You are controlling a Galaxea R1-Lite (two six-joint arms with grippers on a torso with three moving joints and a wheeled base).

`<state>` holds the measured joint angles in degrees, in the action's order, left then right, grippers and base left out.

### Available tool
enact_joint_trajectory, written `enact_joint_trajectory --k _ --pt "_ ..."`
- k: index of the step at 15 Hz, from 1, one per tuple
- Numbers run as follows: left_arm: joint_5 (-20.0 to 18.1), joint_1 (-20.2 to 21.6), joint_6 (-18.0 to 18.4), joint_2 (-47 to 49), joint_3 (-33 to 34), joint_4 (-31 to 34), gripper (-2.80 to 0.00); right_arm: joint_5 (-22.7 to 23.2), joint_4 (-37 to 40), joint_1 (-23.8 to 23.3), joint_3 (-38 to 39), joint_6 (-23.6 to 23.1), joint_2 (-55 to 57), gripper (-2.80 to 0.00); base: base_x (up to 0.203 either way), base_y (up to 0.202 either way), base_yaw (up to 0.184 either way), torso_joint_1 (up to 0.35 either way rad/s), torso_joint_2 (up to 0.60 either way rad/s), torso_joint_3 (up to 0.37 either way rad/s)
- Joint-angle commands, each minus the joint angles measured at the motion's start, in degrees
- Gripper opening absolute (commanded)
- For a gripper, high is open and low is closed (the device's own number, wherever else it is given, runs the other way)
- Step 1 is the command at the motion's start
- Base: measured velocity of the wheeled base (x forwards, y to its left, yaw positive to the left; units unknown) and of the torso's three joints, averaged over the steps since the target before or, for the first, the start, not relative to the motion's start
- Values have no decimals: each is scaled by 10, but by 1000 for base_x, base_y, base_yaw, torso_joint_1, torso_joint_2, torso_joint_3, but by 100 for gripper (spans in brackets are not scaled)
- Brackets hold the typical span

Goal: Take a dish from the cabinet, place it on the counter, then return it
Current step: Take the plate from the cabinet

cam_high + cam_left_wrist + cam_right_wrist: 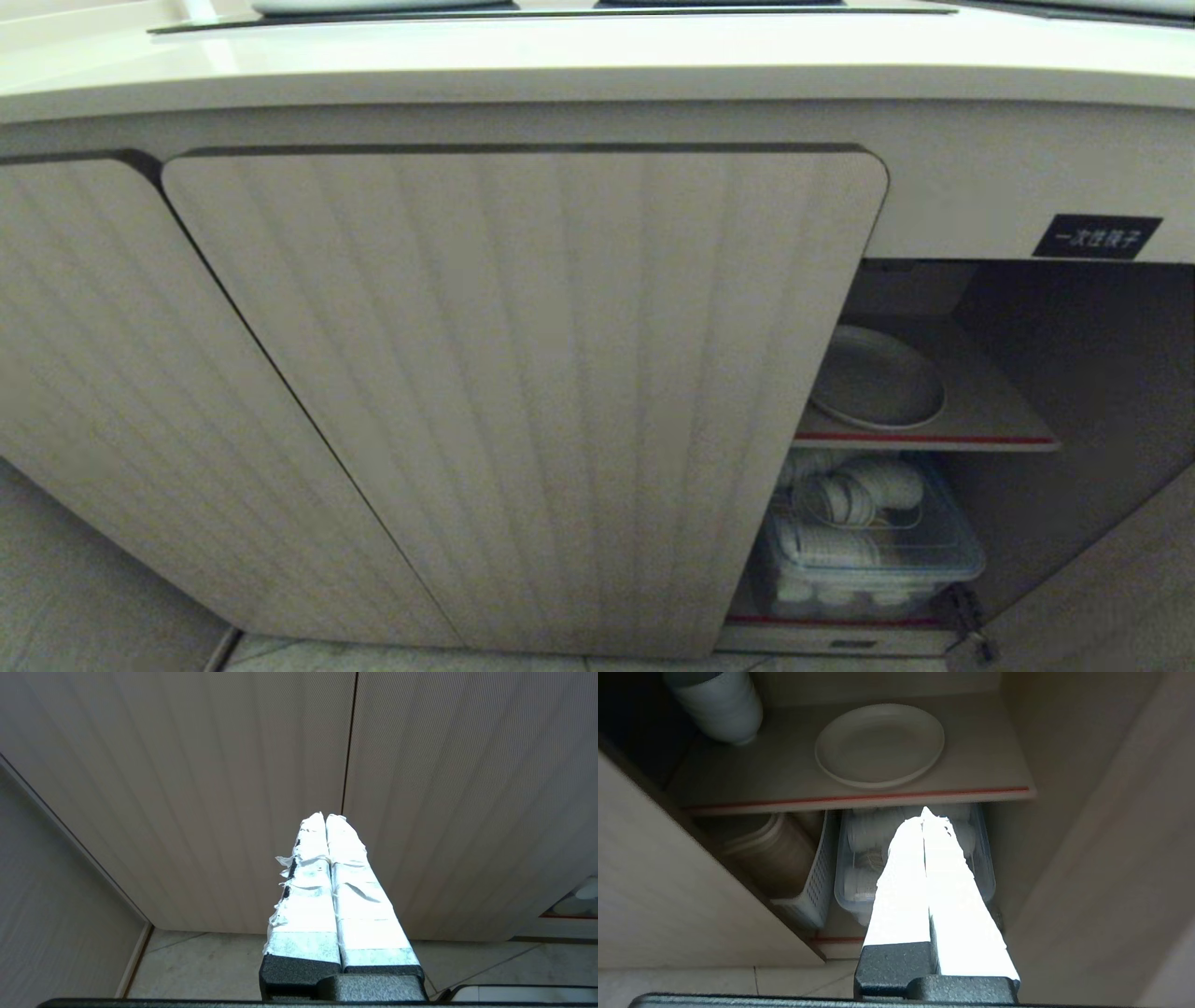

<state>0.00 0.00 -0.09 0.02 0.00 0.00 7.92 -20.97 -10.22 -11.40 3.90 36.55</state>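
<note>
My right gripper (924,812) has its fingers pressed together, pointing at the cabinet (523,392) opening, below the shelf (859,797). The dish (880,744) sits on that shelf at twelve o'clock from my fingertips. If I go in closed, I risk knocking it backward. The left gripper (325,817) is closed too, parked facing the doors.

The dish (880,746) is looking matt and smooth, like ceramic. The cabinet door (523,392) is showing a ribbed, matt finish; the countertop (560,56) is gleaming smooth.
</note>
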Motion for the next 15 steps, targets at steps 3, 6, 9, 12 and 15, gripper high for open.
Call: enact_joint_trajectory --k 3,6,9,12,15 --pt "0 0 0 0 0 0 -280 17 -90 -7 -2 0 141 -280 0 0 0 0 0 0" --pt "0 0 0 0 0 0 -280 24 -162 3 -1 0 229 -280 0 0 0 0 0 0" --pt "0 0 0 0 0 0 -280 26 -235 13 3 -1 323 -280 0 0 0 0 0 0" --pt "0 0 0 0 0 0 -280 42 -301 21 4 0 399 -280 0 0 0 0 0 0" --pt "0 0 0 0 0 0 -280 54 -373 23 -3 0 477 -280 0 0 0 0 0 0"
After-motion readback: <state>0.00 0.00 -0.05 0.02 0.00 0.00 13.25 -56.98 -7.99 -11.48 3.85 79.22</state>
